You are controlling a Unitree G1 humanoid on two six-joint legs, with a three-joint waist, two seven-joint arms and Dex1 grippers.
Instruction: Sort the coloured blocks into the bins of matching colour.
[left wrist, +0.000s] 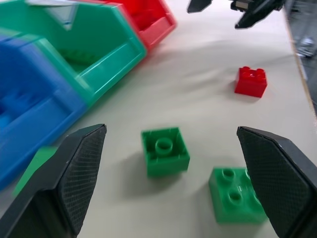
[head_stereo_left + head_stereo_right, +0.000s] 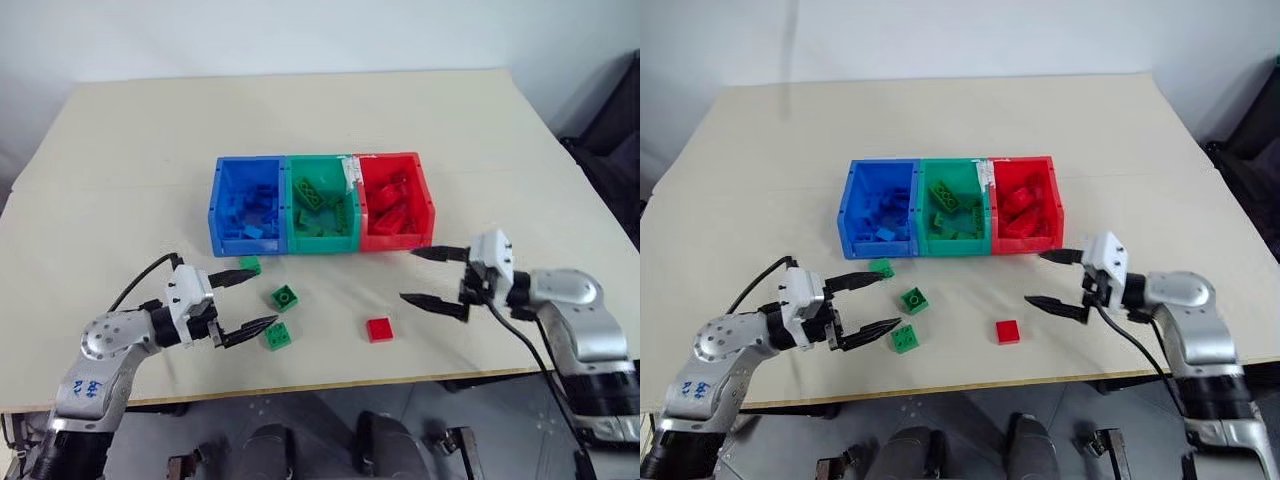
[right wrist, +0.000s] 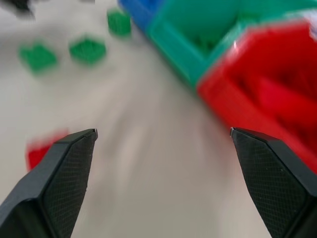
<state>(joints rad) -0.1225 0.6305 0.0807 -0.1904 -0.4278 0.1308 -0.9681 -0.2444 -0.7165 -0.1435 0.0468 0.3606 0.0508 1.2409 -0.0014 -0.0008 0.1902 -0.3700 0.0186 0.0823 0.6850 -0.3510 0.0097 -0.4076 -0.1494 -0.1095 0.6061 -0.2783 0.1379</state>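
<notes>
Broadly, we have the worktop (image 2: 120,130) carrying the three joined bins: blue (image 2: 222,215), green (image 2: 288,212) and red (image 2: 428,205), each already holding bricks of its own colour. Four blocks lie loose in front of them: a green one (image 2: 250,265) just beside the blue bin's front, a second green one (image 2: 285,297), a third (image 2: 278,337), and a red one (image 2: 379,329) off toward our right arm. Our left gripper (image 2: 245,300) hangs with its fingers wide apart and empty, the two nearer green blocks lying just ahead of it; our right gripper (image 2: 432,279) is likewise spread and empty, near the red bin's front corner. We judge the next pick is a green block: centre one brick alone between the fingers, lower squarely, and avoid nudging its neighbour.
</notes>
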